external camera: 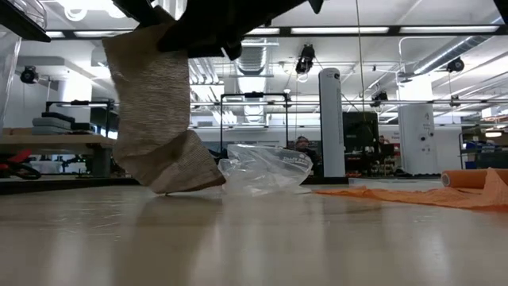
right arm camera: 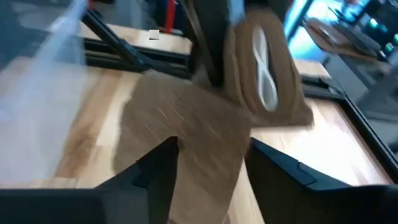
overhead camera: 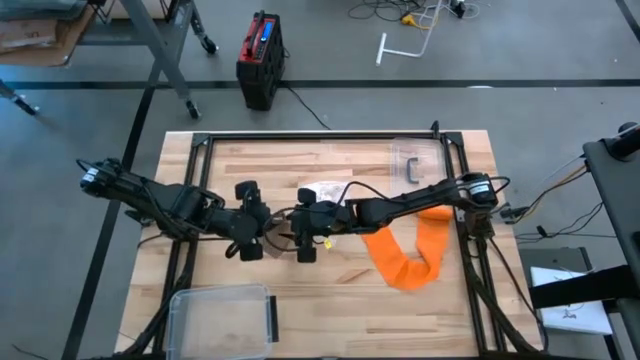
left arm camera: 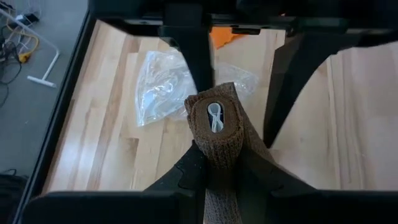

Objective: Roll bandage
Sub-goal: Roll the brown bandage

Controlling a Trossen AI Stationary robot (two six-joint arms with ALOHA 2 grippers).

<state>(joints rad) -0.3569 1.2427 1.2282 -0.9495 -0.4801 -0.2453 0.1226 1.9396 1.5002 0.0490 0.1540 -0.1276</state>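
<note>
At worktop [overhead camera: 330, 280] ctr, L pincer [overhead camera: 250, 238] clamps brown bandage and R pincer [overhead camera: 306, 243] is closing on it [left arm camera: 219, 134]; orange bandage [overhead camera: 405, 255] nearby.

left arm [overhead camera: 150, 197]: dark, near-black links, slender, joined by rounded housings; a pale round cap at the outer end by the table's edge
right arm [overhead camera: 410, 200]: same dark finish; a round joint housing with a light ring near the table's right rail
cables: thin black leads loop loosely along both arms; a thin black loop arcs above the right arm's forearm
left gripper [overhead camera: 252, 232]: black, blocky, two flat matte fingers [left arm camera: 186, 177] with stepped, angular inner edges
right gripper [overhead camera: 306, 240]: black, boxy, two broad matte fingers [right arm camera: 155, 171] tapering to blunt tips
markings: a small yellow spot on the right gripper's body; screws too small to tell
</note>
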